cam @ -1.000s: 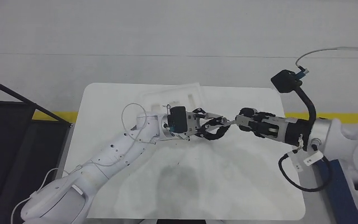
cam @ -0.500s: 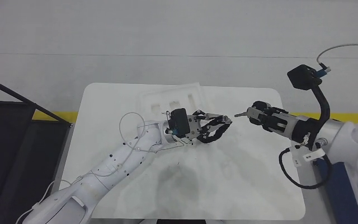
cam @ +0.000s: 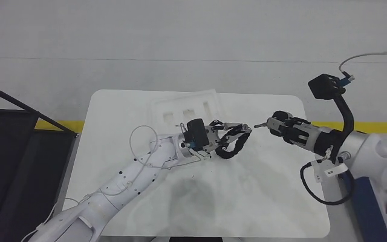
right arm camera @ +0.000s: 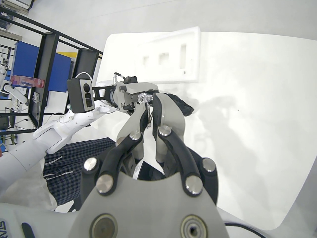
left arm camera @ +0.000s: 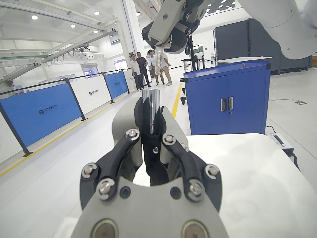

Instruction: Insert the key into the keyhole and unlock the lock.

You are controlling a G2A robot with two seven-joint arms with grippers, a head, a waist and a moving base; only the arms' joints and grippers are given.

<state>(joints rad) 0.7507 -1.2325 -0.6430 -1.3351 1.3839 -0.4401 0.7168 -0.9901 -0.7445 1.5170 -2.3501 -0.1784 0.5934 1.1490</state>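
Observation:
My left gripper (cam: 239, 129) is shut on the lock, a chrome cylinder (cam: 243, 128) with a black cable (cam: 233, 145) looping below it, held above the table's middle. In the left wrist view the cylinder (left arm camera: 151, 105) stands up between the fingers. My right gripper (cam: 270, 123) is shut on the key (cam: 260, 124), whose blade points at the cylinder's end. A small gap separates the key (left arm camera: 158, 59) tip from the cylinder. In the right wrist view the key (right arm camera: 148, 115) lines up just below the round keyhole (right arm camera: 142, 98).
A white foam tray (cam: 184, 106) with several recesses lies at the back of the white table (cam: 272, 193). A black rack (cam: 24, 139) stands off the table's left side. A blue cabinet (left arm camera: 226, 100) stands past the right edge.
A second ago the key touched the lock's end. The right gripper then drew back to the right with the key and has since eased slightly closer. The left gripper shifted a little forward.

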